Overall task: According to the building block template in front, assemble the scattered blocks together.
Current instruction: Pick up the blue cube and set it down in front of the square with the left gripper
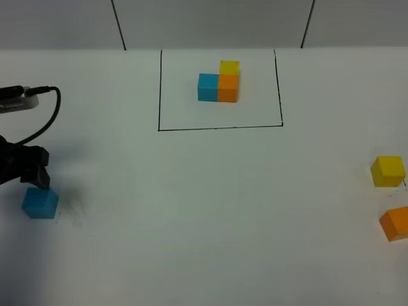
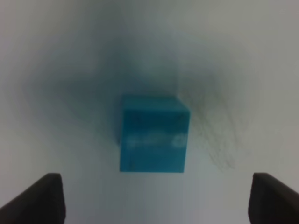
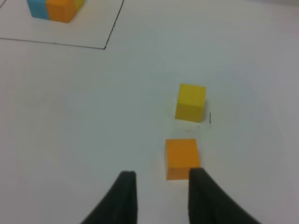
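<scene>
The table (image 1: 204, 217) is white, smooth and matt, with faint grey scuff marks beside the blue cube (image 1: 39, 203). The blue cube, the yellow cube (image 1: 388, 171) and the orange cube (image 1: 395, 223) look matt and even, and so does the building block template (image 1: 220, 81).

Building block template (image 1: 220, 84) at the far middle of the table: 3 joined cubes in an L (blue left, orange right, yellow against the orange's far side), inside a thin black drawn rectangle (image 1: 220, 128). 3 loose matte cubes of equal size, each flat on the table. Blue cube (image 1: 40, 203) at the near left, alone. Yellow cube (image 1: 388, 171) and orange cube (image 1: 395, 223) at the right edge, close but apart, with the orange nearer the front and slightly turned.
</scene>
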